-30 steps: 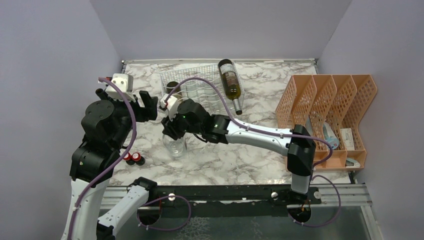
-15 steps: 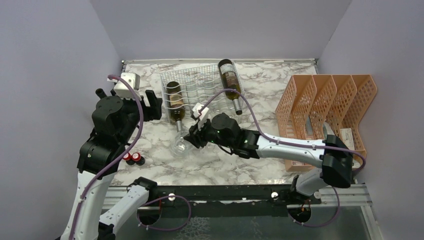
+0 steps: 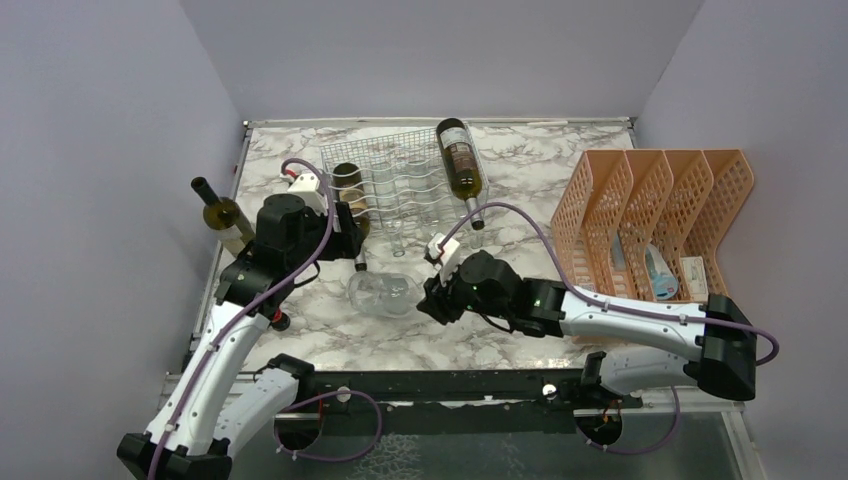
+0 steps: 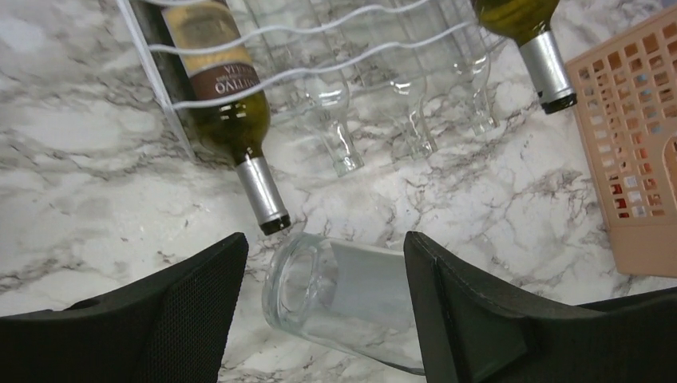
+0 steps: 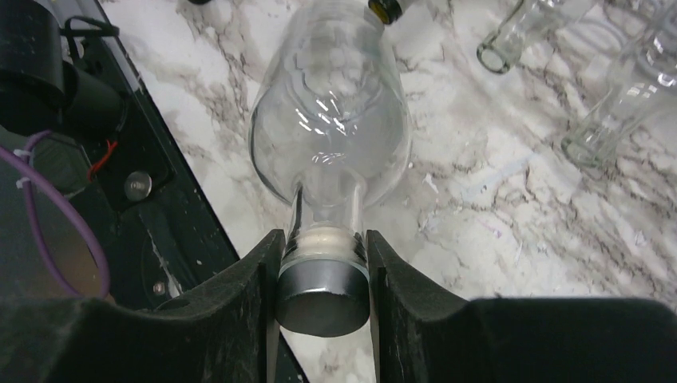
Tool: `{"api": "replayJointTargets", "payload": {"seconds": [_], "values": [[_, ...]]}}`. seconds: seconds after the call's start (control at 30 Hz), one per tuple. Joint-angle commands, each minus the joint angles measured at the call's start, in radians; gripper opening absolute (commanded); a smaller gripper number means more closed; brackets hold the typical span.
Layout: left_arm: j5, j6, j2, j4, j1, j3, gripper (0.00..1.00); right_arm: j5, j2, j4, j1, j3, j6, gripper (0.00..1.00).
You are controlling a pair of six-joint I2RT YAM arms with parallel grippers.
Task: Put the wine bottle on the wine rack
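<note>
Holding clear wine bottle (image 5: 331, 120) by its capped neck, clamped in right gripper (image 5: 322, 243). Keeping left gripper (image 4: 325, 243) spread and empty over the bottle's base. Lies sideways near the middle of the counter (image 3: 520, 170), long axis along the near edge, base to the left, just beside the mouth of green bottle (image 4: 223, 104) in the leftmost cradle. Places wine rack (image 3: 385, 150) toward the far edge, cradles running far-to-near, so probably needs a quarter turn first. Puts left nearer the rack, though right has the hold. Reads only "…MITIVO" and "…LIA" on the green label; nothing legible elsewhere.
</note>
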Motion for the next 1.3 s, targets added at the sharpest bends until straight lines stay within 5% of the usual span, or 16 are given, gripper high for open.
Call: {"api": "replayJointTargets", "payload": {"seconds": [0.0,0.8,1.0,1.27], "values": [[0.075,-0.074,0.023,0.078,-0.002,-0.072,0.77,-0.035,-0.031,-0.127,0.008,-0.026,0.045,0.01],[0.111,-0.204,0.233,0.195,-0.002,-0.345,0.76,-0.11,0.218,-0.198,-0.013,-0.035,0.004,0.02],[0.16,-0.201,0.256,0.215,-0.003,-0.362,0.65,-0.081,0.26,-0.195,-0.016,-0.031,0.012,0.25],[0.186,-0.198,0.262,0.22,-0.003,-0.363,0.61,-0.071,0.303,-0.172,-0.015,-0.005,0.003,0.36]]}}
